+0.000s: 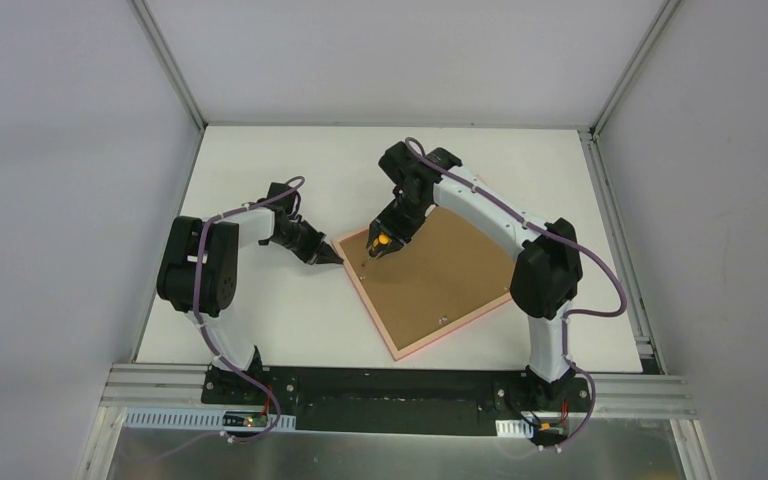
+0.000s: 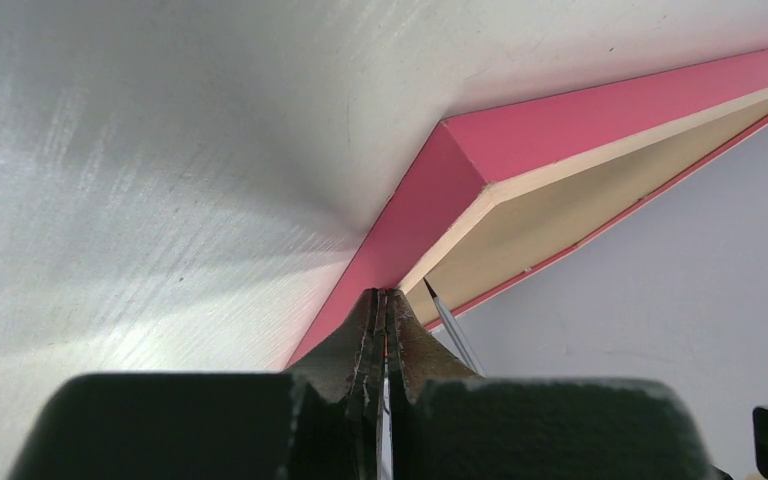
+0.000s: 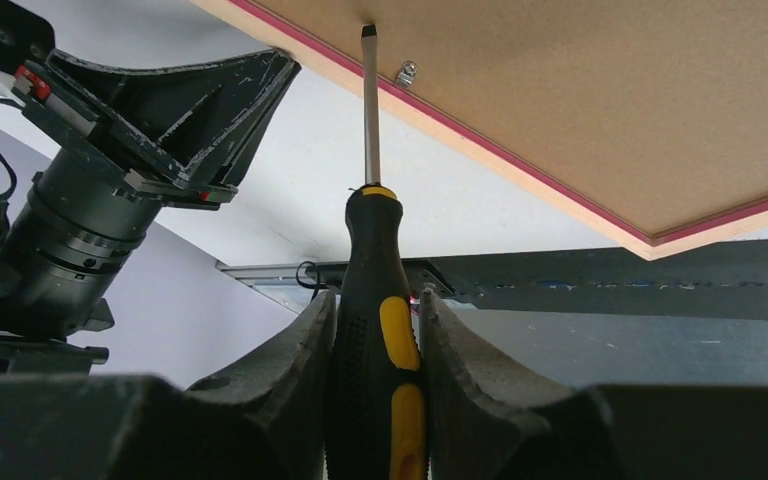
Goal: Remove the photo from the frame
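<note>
One pink frame (image 1: 366, 298) lies face-down mid-table (image 1: 260, 320), brown back up. Right gripper (image 3: 375, 300) clamps a black/yellow screwdriver (image 3: 365, 230), tip at the backboard edge nr a metal tab (image 3: 407, 71). Left gripper (image 2: 385, 300) pinched closed, tips at frame's corner.

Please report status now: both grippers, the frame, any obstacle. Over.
Left gripper shut, tips at frame corner. Right gripper shut on screwdriver, blade at back board edge, beside a tab. Frame face down, photo hidden. Nothing in the way.

The thin pink frame (image 1: 438, 288) lies flat and askew, brown back facing up.
</note>
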Controlling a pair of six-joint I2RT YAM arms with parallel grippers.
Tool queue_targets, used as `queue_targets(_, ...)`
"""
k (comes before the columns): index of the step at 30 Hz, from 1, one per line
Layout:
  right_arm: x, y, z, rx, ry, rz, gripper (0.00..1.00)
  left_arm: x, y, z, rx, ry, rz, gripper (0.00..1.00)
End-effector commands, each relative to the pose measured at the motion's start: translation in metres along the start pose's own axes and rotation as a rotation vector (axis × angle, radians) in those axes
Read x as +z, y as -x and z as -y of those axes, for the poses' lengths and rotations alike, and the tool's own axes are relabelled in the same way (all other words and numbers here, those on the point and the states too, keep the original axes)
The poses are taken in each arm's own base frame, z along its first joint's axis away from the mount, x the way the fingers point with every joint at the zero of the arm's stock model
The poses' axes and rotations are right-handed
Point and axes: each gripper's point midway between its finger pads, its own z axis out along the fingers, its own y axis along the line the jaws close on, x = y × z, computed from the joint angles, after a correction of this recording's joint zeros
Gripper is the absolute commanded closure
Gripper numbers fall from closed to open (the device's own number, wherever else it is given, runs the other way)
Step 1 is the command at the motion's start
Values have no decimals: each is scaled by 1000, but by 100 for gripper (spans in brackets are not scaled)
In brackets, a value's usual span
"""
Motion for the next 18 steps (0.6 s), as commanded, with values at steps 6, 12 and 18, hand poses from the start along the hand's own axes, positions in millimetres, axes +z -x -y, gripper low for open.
queue_targets(6,-17,-11,-8,67,20,5,100,11,-7,-58,-71,215,9,100)
queue_targets(12,-16,-24,-4,69,-11,-28,100,12,-6,-60,-79,232,15,100)
queue_targets(18,-12,-31,0,69,-34,-53,100,13,-5,-64,-89,249,22,100)
